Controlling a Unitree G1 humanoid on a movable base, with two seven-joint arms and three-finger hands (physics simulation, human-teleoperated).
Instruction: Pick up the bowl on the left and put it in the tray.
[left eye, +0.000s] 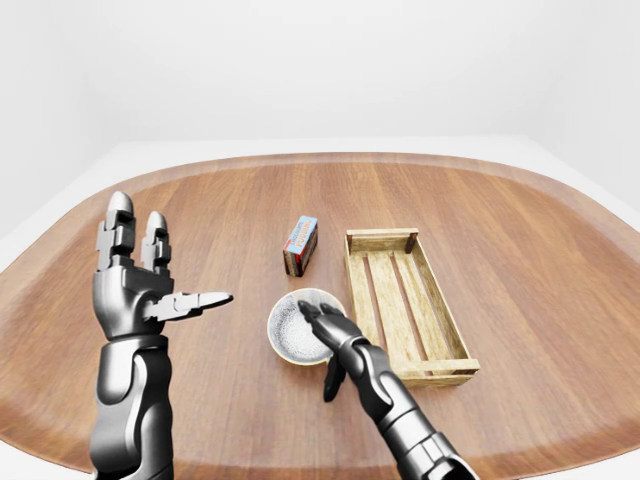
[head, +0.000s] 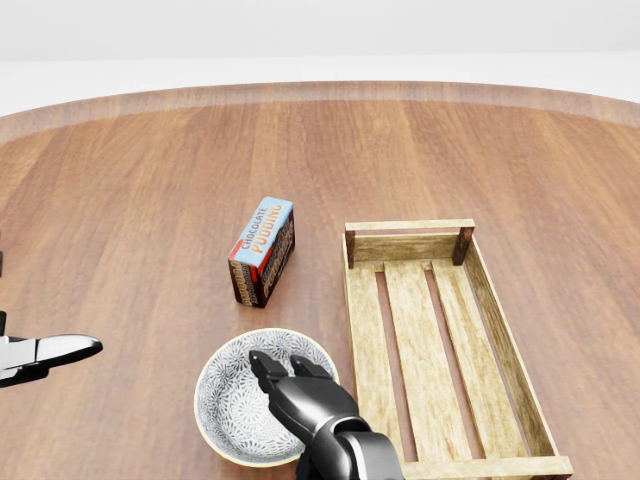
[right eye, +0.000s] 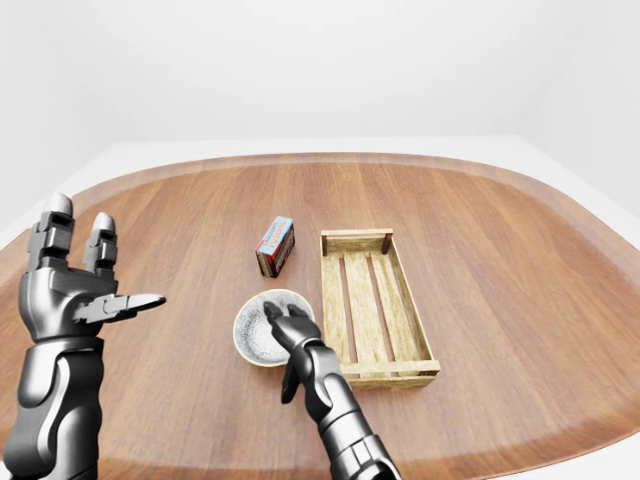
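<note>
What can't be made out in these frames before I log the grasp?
- Head view: the right robot hand covers the bowl's right rim, so whether its fingers grip it is unclear.
- Head view: the left robot hand is cut off by the left edge.
- Eye views: the box's lettering is too small to read.
</note>
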